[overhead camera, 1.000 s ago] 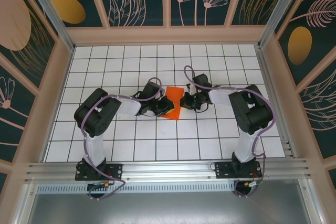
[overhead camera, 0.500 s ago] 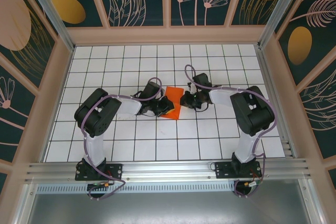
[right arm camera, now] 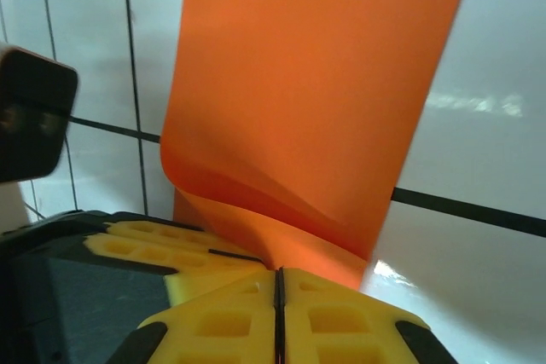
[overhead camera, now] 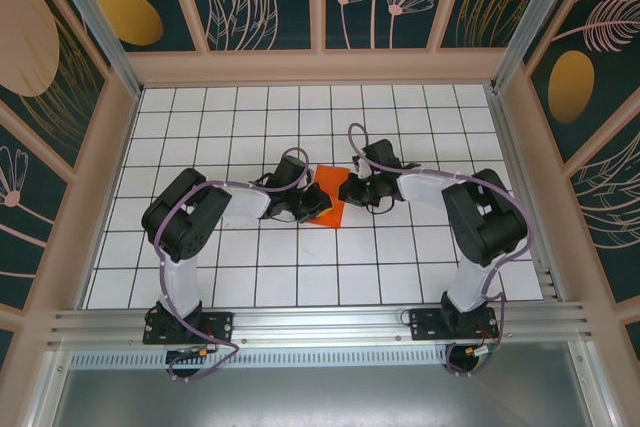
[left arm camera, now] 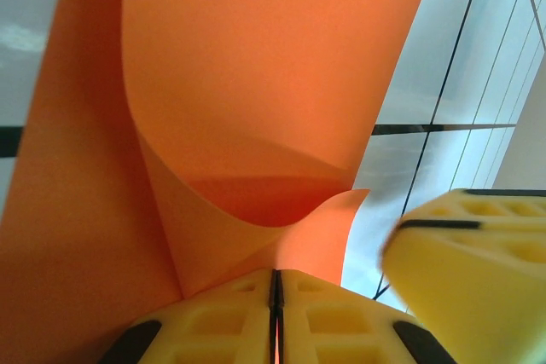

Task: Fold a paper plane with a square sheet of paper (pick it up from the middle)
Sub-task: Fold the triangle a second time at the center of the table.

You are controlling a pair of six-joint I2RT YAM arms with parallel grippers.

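The square sheet of paper (overhead camera: 331, 209), bright orange, lies bent and lifted between my two grippers at mid-table. My left gripper (overhead camera: 316, 204) is shut on its left side. In the left wrist view its yellow fingers (left arm camera: 230, 313) pinch a curled fold of the sheet (left arm camera: 256, 83). My right gripper (overhead camera: 349, 190) is shut on nothing, just above the sheet's right edge. In the right wrist view the pads (right arm camera: 333, 317) are closed together in front of the rolled-over paper (right arm camera: 316, 83). The two grippers sit almost touching. No paper plane shape is in view.
A white gridded table (overhead camera: 300, 267) lies under the arms, enclosed by pale wooden walls (overhead camera: 90, 187) with dark floral panels. A metal rail (overhead camera: 320, 322) runs along the near edge. The right gripper's yellow finger (left arm camera: 478, 262) crowds in beside the left one.
My right gripper has crept slightly left along the sheet's right edge. The left gripper and the sheet stay nearly where they were.
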